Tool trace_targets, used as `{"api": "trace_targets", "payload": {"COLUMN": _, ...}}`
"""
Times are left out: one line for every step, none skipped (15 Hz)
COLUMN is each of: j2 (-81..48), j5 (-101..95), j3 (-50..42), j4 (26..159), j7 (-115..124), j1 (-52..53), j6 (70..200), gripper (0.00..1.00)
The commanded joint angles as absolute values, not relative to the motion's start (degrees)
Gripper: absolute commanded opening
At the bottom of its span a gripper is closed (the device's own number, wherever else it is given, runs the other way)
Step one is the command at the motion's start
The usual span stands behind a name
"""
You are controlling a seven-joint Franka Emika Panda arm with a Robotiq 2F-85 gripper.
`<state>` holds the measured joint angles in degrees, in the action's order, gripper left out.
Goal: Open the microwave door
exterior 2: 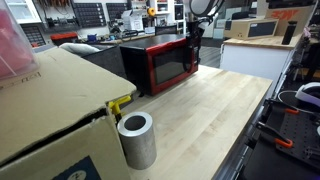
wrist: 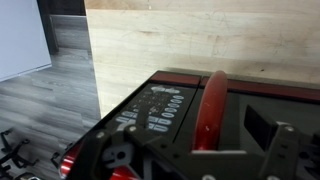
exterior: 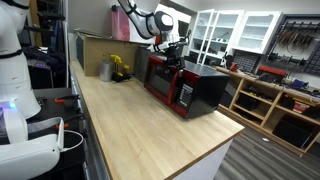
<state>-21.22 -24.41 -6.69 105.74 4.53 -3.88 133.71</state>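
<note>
Near microwave (exterior 2: 150, 43), gripper (exterior 2: 193, 40): its jaws are apart.
Microwave door (exterior 2: 170, 63): shut.

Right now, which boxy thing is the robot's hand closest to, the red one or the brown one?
The red-fronted microwave: the hand is right at it, while the brown cardboard box sits farther along the counter.

The hand (wrist: 200, 162) fills the lower edge, its dark fingers (wrist: 292, 150) spread apart. Just beyond it is the microwave (wrist: 185, 77), with its button-covered control panel (wrist: 155, 112) beside the red edge of the microwave door (wrist: 213, 108). Pale wooden tabletop (wrist: 200, 35) lies beyond, and grey floor (wrist: 45, 85) shows at the left side.
</note>
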Motion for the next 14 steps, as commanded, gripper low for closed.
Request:
{"api": "trace_targets", "payload": {"j2": -24.8, "j5": -24.75, "j3": -7.42, "j4": 101.25, "j7": 4.51, "j1": -2.44, "j6": 132.67, "gripper": 0.68}}
{"api": "trace_targets", "payload": {"j2": -25.34, "j5": -24.55, "j3": -7.29, "j4": 100.78, "j7": 4.37, "j1": -2.23, "j6": 132.68, "gripper": 0.58}}
{"api": "trace_targets", "payload": {"j2": -25.85, "j5": -24.44, "j3": -7.23, "j4": 100.32, "j7": 4.28, "j1": -1.99, "j6": 132.68, "gripper": 0.51}}
{"api": "trace_targets", "payload": {"j2": -26.33, "j5": -24.35, "j3": -7.21, "j4": 99.77, "j7": 4.21, "j1": -1.73, "j6": 132.61, "gripper": 0.44}}
{"api": "trace_targets", "payload": {"j2": -26.67, "j5": -24.31, "j3": -7.18, "j4": 99.34, "j7": 4.16, "j1": -1.45, "j6": 132.67, "gripper": 0.36}}
{"api": "trace_targets", "payload": {"j2": -26.76, "j5": -24.18, "j3": -7.17, "j4": 98.94, "j7": 4.08, "j1": -1.29, "j6": 132.62, "gripper": 0.29}}
{"api": "trace_targets", "payload": {"j2": -26.44, "j5": -23.88, "j3": -7.18, "j4": 98.94, "j7": 4.12, "j1": -1.32, "j6": 132.5, "gripper": 0.21}}
{"api": "trace_targets", "payload": {"j2": -25.98, "j5": -23.57, "j3": -7.13, "j4": 99.0, "j7": 4.02, "j1": -1.38, "j6": 132.39, "gripper": 0.14}}
{"api": "trace_targets", "payload": {"j2": -25.27, "j5": -23.17, "j3": -7.09, "j4": 99.5, "j7": 4.15, "j1": -1.38, "j6": 132.22, "gripper": 0.08}}
{"api": "trace_targets", "payload": {"j2": -24.74, "j5": -22.56, "j3": -6.92, "j4": 100.11, "j7": 4.08, "j1": -1.45, "j6": 132.03, "gripper": 0.08}}
{"api": "trace_targets", "payload": {"j2": -24.01, "j5": -22.42, "j3": -6.9, "j4": 100.98, "j7": 4.22, "j1": -1.35, "j6": 131.89, "gripper": 0.08}}
{"api": "trace_targets", "payload": {"j2": -23.62, "j5": -21.96, "j3": -6.72, "j4": 101.65, "j7": 4.17, "j1": -1.4, "j6": 131.82, "gripper": 0.08}}
{"api": "trace_targets", "payload": {"j2": -22.95, "j5": -21.45, "j3": -6.44, "j4": 102.64, "j7": 3.91, "j1": -1.43, "j6": 131.67, "gripper": 0.08}}
{"api": "trace_targets", "payload": {"j2": -22.35, "j5": -21.22, "j3": -6.31, "j4": 103.55, "j7": 3.85, "j1": -1.4, "j6": 131.63, "gripper": 0.08}}
